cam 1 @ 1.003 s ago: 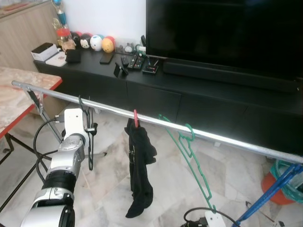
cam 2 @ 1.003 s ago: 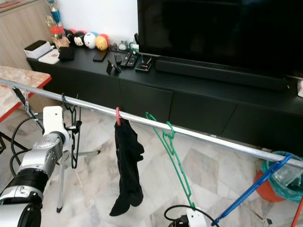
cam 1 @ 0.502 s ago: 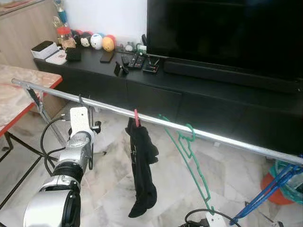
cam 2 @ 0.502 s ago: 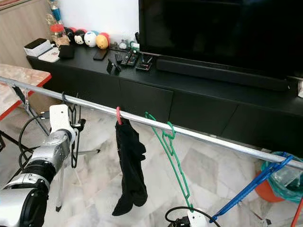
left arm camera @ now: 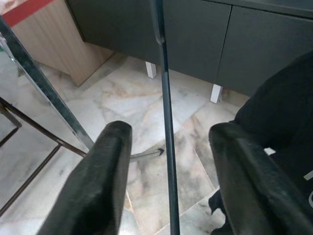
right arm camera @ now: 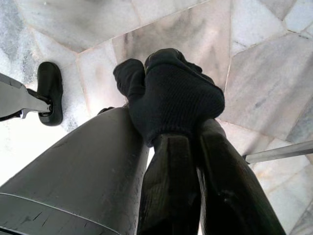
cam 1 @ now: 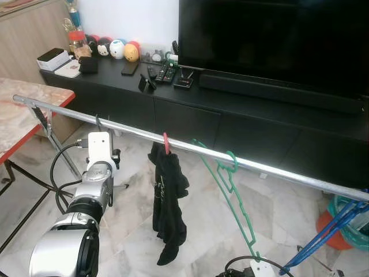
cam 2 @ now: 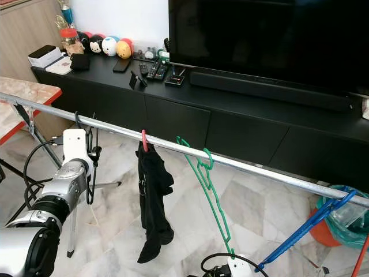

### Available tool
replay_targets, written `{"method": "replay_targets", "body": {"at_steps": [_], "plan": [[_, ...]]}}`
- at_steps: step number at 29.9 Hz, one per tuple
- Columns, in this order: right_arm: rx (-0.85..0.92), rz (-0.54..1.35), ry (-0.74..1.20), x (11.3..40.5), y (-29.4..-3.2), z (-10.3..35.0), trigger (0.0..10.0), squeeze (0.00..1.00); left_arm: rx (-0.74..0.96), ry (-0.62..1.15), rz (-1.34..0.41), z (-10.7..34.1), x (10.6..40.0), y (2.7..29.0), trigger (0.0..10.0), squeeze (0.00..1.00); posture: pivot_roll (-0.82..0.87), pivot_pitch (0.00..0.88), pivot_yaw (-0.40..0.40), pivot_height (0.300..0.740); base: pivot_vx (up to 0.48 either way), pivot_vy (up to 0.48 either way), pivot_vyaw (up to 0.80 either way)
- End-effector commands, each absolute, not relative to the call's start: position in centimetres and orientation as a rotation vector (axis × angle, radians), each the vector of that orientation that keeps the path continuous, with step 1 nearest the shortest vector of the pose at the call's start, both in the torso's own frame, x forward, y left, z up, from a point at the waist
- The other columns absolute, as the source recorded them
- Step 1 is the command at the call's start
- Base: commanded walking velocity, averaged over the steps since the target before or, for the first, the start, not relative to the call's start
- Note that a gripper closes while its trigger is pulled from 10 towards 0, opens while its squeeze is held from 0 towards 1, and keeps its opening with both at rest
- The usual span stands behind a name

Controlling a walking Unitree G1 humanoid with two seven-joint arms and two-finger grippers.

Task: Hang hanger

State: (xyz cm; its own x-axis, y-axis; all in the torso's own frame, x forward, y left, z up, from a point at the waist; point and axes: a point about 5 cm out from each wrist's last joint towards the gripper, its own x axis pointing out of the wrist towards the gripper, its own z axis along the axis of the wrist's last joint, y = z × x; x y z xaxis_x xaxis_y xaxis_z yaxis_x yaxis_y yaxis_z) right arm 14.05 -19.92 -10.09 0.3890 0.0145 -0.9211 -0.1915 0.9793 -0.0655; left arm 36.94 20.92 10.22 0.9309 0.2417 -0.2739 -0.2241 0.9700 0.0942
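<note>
While the left gripper (left arm camera: 166, 161) is raised just below the metal rail (cam 1: 190, 147), its fingers (left arm camera: 93, 181) stand apart around the thin shaft of the black hanger (cam 2: 89, 167), not pinching it. Hanger hooked over rail at left; black garment (cam 1: 168, 208) and green hanger (cam 1: 233, 196) hang further right. Right gripper (right arm camera: 193, 181): fingers together near the floor.

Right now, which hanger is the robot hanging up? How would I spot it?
Find the long silver rail in front of the TV cabinet. The black hanger hangs nearest its left end, between the left gripper fingers. Its neighbours are red, with black clothing, and green.
</note>
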Motion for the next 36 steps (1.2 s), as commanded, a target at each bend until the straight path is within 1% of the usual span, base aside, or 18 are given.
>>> {"method": "replay_targets", "body": {"at_steps": [1, 7, 26, 27, 28, 29, 30, 36], "plan": [[-0.168, 0.117, 1.156, 14.1, -20.3, -10.0, 10.0, 0.0, 0.081, 0.274, 0.247, 10.6, 37.2, 20.8, 0.0, 0.0, -0.08, 0.0, -0.023, 0.74, 0.0, 0.0, 0.0], [-0.169, 0.115, 1.156, 14.1, -20.4, -10.0, 10.0, 0.0, 0.075, 0.26, 0.254, 10.8, 37.3, 20.7, 0.0, 0.0, -0.09, 0.0, -0.025, 0.74, 0.0, 0.0, 0.0], [-0.181, 0.113, 1.169, 13.6, -21.0, -10.1, 10.0, 0.0, 0.063, 0.291, 0.293, 9.8, 36.9, 21.0, 0.0, 0.0, -0.11, 0.0, -0.039, 0.74, 0.0, 0.0, 0.0], [-0.181, 0.112, 1.169, 13.6, -21.0, -10.1, 10.0, 0.0, 0.062, 0.292, 0.292, 9.8, 36.9, 21.0, 4.0, 0.0, -0.11, 0.0, -0.04, 0.74, 0.0, 0.0, 0.0], [-0.181, 0.112, 1.17, 13.5, -21.1, -10.1, 10.0, 0.0, 0.062, 0.292, 0.292, 9.7, 36.8, 20.9, 7.5, 0.0, -0.12, 0.0, -0.04, 0.74, 0.0, 0.0, 0.0], [-0.181, 0.112, 1.17, 13.5, -21.1, -10.1, 10.0, 0.0, 0.062, 0.292, 0.292, 9.7, 36.8, 20.9, 7.5, 0.0, -0.12, 0.0, -0.04, 0.74, 0.0, 0.0, 0.0], [-0.182, 0.111, 1.171, 13.5, -21.1, -10.1, 10.0, 0.0, 0.061, 0.294, 0.292, 9.6, 36.8, 20.8, 10.0, 0.0, -0.12, 0.0, -0.041, 0.74, 0.0, 0.0, 0.0], [-0.186, 0.109, 1.177, 13.4, -21.3, -10.1, 10.0, 0.0, 0.055, 0.3, 0.297, 9.5, 36.8, 20.7, 10.0, 0.0, -0.12, 0.0, -0.047, 0.74, 0.0, 0.0, 0.0]]}}
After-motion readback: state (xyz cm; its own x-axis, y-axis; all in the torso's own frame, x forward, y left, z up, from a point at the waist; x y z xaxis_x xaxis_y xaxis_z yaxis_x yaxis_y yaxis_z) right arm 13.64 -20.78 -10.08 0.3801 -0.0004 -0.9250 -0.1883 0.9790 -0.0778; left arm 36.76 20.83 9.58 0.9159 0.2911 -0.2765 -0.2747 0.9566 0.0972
